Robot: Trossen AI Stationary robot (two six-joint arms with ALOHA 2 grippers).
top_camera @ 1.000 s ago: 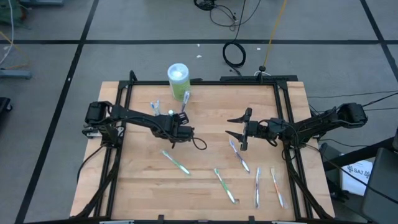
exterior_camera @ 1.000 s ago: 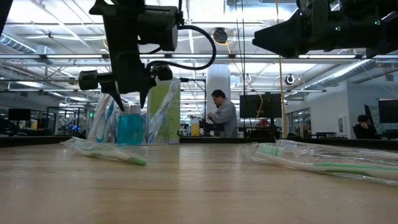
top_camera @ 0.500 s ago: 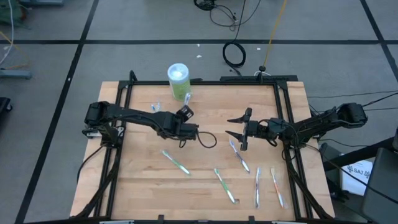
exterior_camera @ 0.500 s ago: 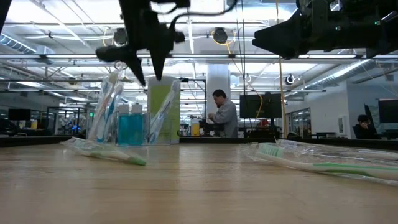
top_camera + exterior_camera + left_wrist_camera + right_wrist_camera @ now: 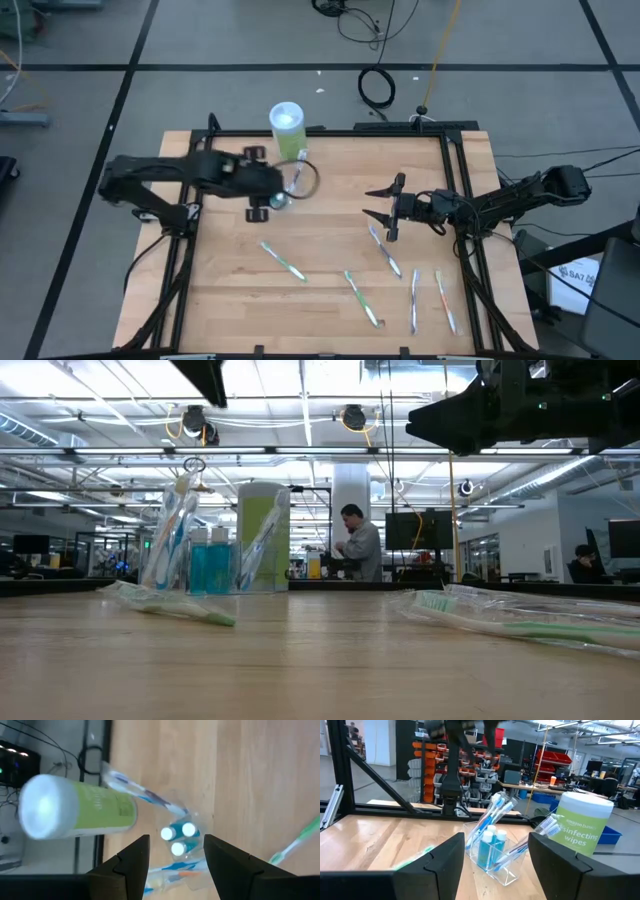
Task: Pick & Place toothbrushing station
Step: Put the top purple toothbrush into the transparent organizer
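The left pincer (image 5: 174, 865) is seen raised above the clear cup (image 5: 180, 837), its fingers parted and nothing held between them. The cup is found standing on the table (image 5: 330, 250) beside a green wipes canister (image 5: 286, 128), with toothbrushes (image 5: 492, 812) and small bottles of blue liquid inside it. The right pincer (image 5: 385, 212) is held spread wide and empty over mid-table, and five more wrapped toothbrushes (image 5: 283, 260) are left lying flat on the near half of the table.
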